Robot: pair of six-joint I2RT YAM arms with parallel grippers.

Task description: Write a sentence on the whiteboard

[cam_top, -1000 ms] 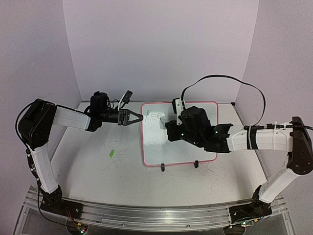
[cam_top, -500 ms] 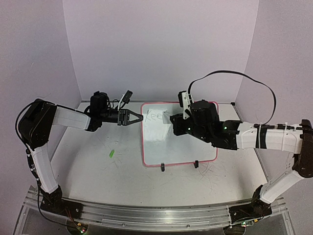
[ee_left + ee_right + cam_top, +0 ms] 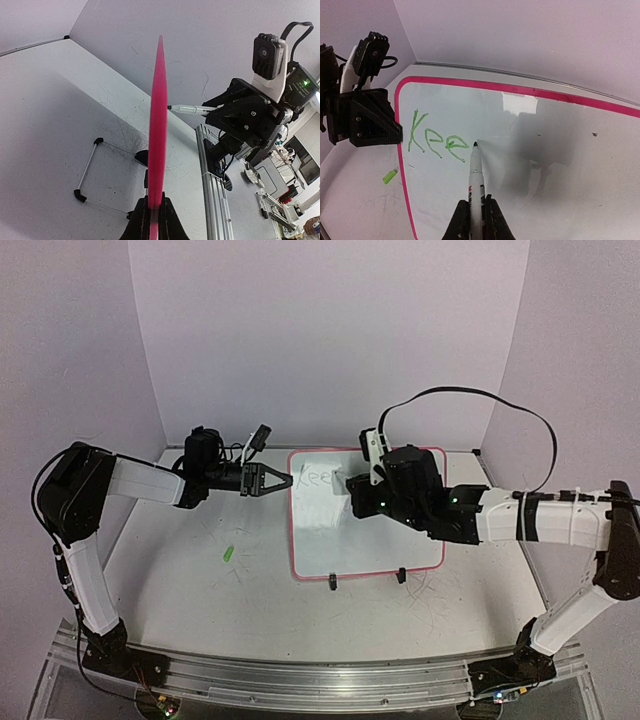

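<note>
Tabletop [image 3: 200, 590] bears whiteboard [image 3: 159, 125]: edge-on from left wrist, sentence [image 3: 434, 140] "Kee" readable from right.

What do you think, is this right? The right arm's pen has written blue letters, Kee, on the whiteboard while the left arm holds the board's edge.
Not quite. The letters are green, not blue; the right wrist view shows it. The rest stands: the right end effector grips the pen that wrote Kee on the whiteboard, and the left end effector clamps its edge.
</note>
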